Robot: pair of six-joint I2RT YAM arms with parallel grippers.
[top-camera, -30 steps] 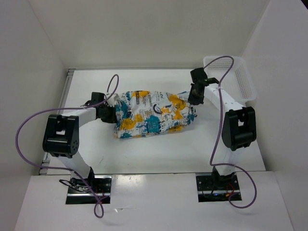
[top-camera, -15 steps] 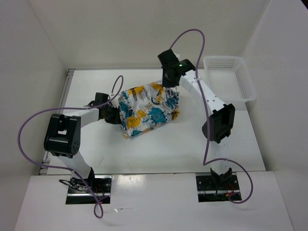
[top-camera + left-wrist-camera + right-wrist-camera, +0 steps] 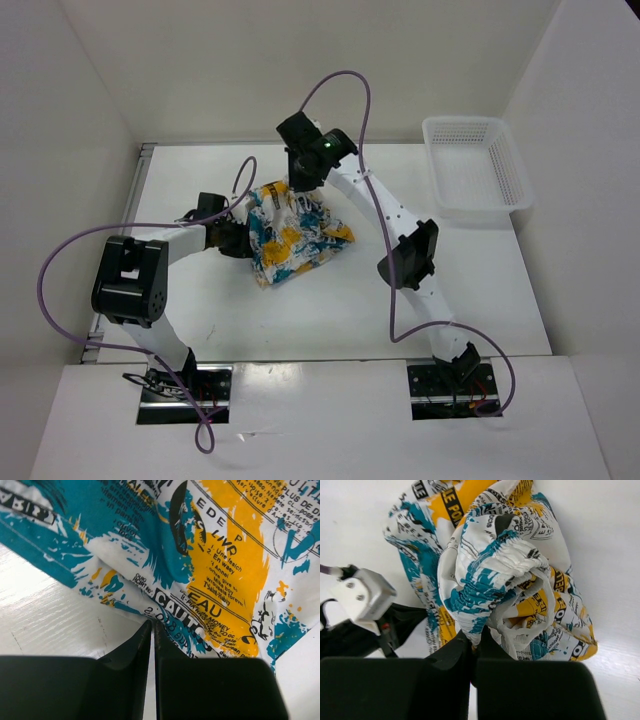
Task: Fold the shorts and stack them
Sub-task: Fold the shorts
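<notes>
The shorts (image 3: 292, 235), white with teal, yellow and black print, lie bunched left of the table's middle. My left gripper (image 3: 232, 238) sits at their left edge. In the left wrist view its jaws (image 3: 152, 626) are pressed together on the fabric's hem, and the shorts (image 3: 215, 555) fill the upper part of the picture. My right gripper (image 3: 300, 186) is above the shorts' far end. In the right wrist view it (image 3: 475, 641) is shut on a gathered, elastic edge of the shorts (image 3: 495, 575) and holds it lifted over the lower layer.
A white mesh basket (image 3: 470, 165) stands at the back right of the table. White walls close in the back and both sides. The left arm's body (image 3: 365, 600) shows beside the shorts in the right wrist view.
My right gripper has swept from the right end of the table to the left, carrying the shorts' right end over the rest. The shorts are now shorter and doubled. The left gripper barely moved.
</notes>
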